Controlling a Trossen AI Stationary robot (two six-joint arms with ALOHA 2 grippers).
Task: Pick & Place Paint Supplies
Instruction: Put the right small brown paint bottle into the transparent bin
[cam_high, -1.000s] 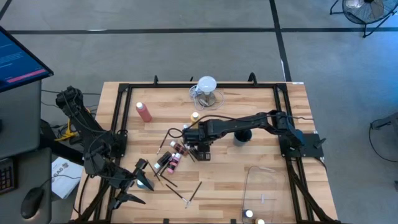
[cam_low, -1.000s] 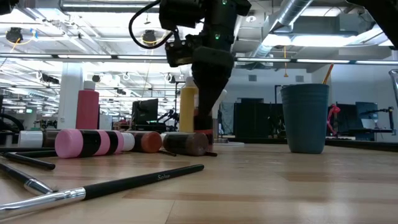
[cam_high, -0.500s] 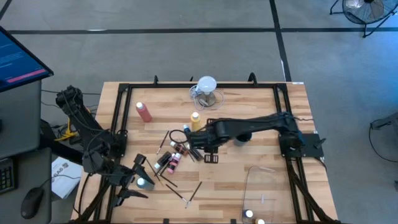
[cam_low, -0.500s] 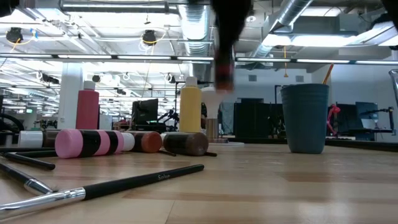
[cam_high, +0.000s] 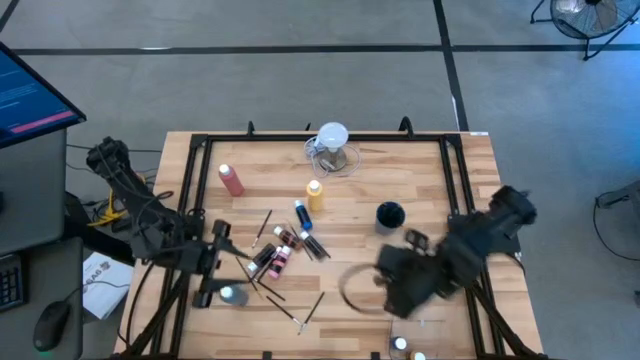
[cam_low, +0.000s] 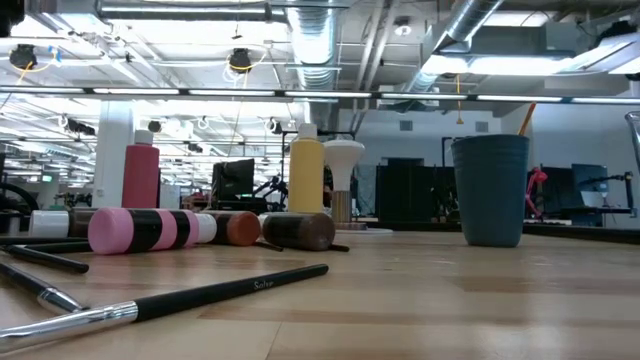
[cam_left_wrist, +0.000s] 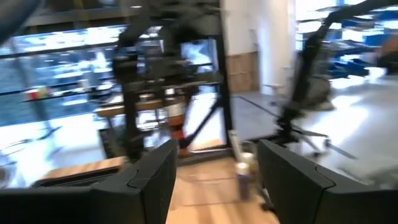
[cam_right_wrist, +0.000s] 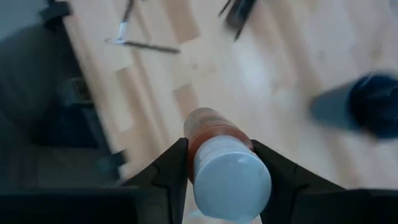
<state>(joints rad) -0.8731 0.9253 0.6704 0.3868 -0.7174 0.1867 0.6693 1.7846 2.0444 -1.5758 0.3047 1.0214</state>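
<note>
My right gripper (cam_high: 402, 288) hangs blurred over the table's near right part, shut on a small white-capped, orange-brown paint bottle (cam_right_wrist: 214, 134). The other paint supplies stand or lie at mid-table. A pink-red squeeze bottle (cam_high: 232, 180) and a yellow one (cam_high: 315, 193) stand upright. A blue one (cam_high: 303, 215) lies flat. Small bottles (cam_high: 275, 255) lie on their sides among thin dark brushes (cam_high: 305, 312). My left gripper (cam_high: 217, 262) is open at the table's left edge, level, with nothing between its fingers (cam_left_wrist: 155, 180). My right gripper pinches the small bottle between its two fingers (cam_right_wrist: 173, 168), one on each side of the cap end (cam_right_wrist: 231, 179). The fingers point steeply down. The cap faces the wrist and the orange-brown body points away toward the table. The bottle is lifted clear.
A dark cup (cam_high: 390, 215) stands right of centre. A lamp with a white round head (cam_high: 332, 140) sits at the far edge. A clear bin (cam_high: 432, 320) lies at the near right, small bottles (cam_high: 400, 345) at its near end. A black frame (cam_high: 190, 190) rims the table.
My right gripper has risen from the cluster of small bottles at mid-table with one bottle between its fingers. It has swung fast toward the near right corner, rolling as it went, and has left the low view. My left gripper has shifted a little toward the bottles and turned.
</note>
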